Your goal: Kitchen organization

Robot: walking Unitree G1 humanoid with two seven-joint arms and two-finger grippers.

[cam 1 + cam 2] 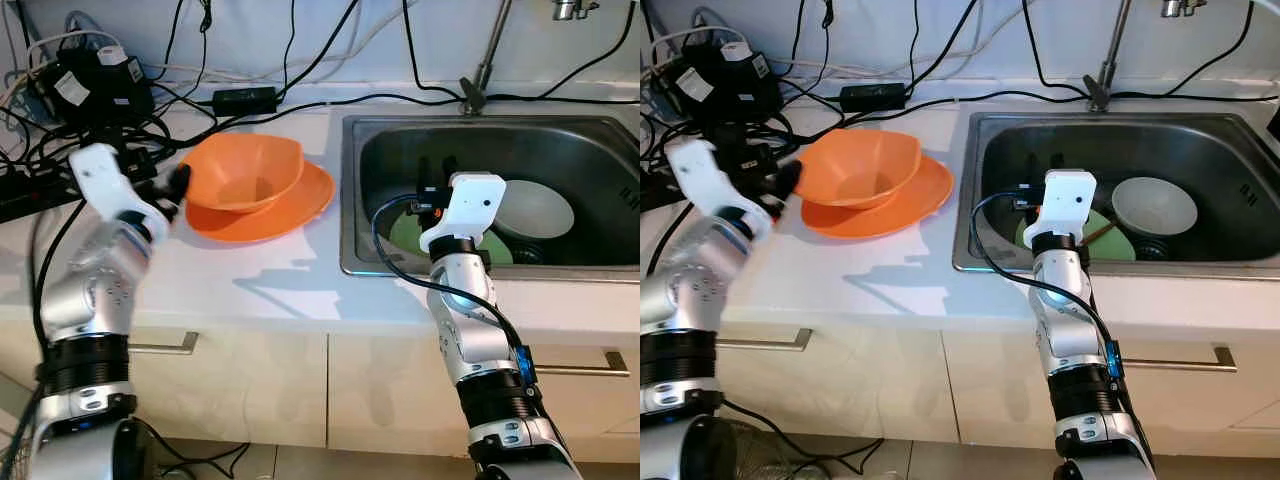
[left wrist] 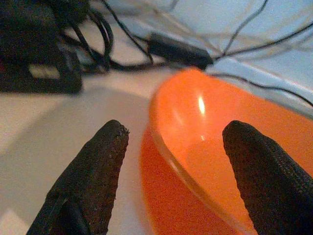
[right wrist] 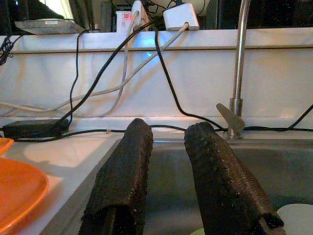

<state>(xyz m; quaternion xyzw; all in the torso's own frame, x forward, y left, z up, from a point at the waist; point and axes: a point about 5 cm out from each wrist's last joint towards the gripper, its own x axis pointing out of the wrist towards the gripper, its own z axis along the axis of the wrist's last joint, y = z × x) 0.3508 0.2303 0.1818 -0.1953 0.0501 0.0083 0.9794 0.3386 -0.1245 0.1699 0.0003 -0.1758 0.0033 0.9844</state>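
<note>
A white kitchen counter (image 1: 250,285) ran across the scene, with a steel sink (image 1: 352,200) set into its right half. On the counter, just left of the sink, an orange bowl (image 1: 245,170) sat inside an orange plate (image 1: 300,205), tilted slightly toward the left.

The left gripper (image 1: 178,182) was raised at the bowl's left edge. In the left wrist view its two black fingers (image 2: 93,181) were spread wide apart — one over the counter outside the bowl, the other over the bowl's inside, with the rim running between them. They held nothing, and whether either finger touched the rim could not be told.

The right gripper (image 3: 168,161) was held above the sink near its left wall. Its fingers (image 3: 124,181) stood a narrow gap apart with nothing between them. In the sink below it lay a green plate (image 1: 1102,240) and a white bowl (image 1: 1154,205), with the tap (image 1: 484,68) rising behind the sink.

At the back of the counter, on the left, lay a tangle of black cables (image 1: 170,110) and a black power adapter (image 1: 245,99) against the wall.
</note>
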